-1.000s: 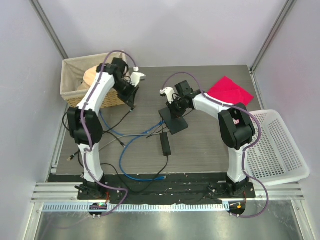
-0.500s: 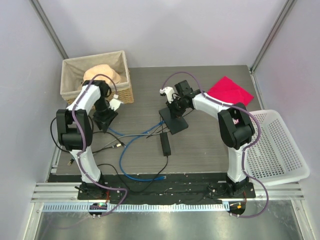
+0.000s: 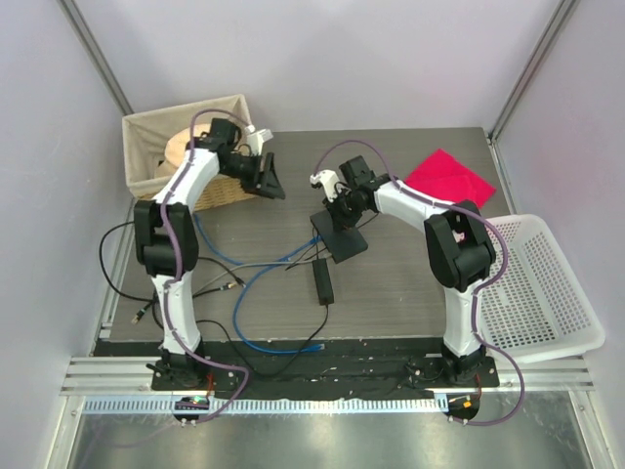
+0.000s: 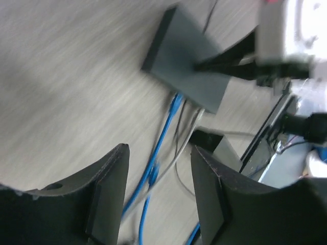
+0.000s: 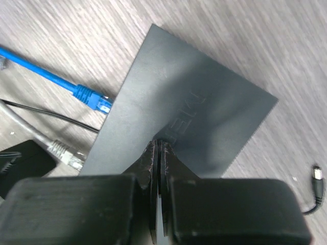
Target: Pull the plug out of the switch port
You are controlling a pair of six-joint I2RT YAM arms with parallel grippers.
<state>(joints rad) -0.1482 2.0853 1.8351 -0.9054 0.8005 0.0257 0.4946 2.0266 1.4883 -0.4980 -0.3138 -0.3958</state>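
Note:
The switch is a flat black box lying mid-table, also seen in the right wrist view and the left wrist view. My right gripper is shut, its tips resting on the switch's top face. A blue plug lies with its tip at the switch's edge, and a grey plug lies lower along that edge. Whether either sits in a port I cannot tell. My left gripper is open and empty. It hangs beside the wicker basket, well left of the switch.
A wicker basket stands at the back left, a red cloth at the back right and a white mesh basket at the right edge. A narrow black adapter and looping blue cables lie near the switch.
The left arm swung down toward the table's left side, then back up beside the wicker basket, and its jaws opened. The right gripper has stayed on the switch.

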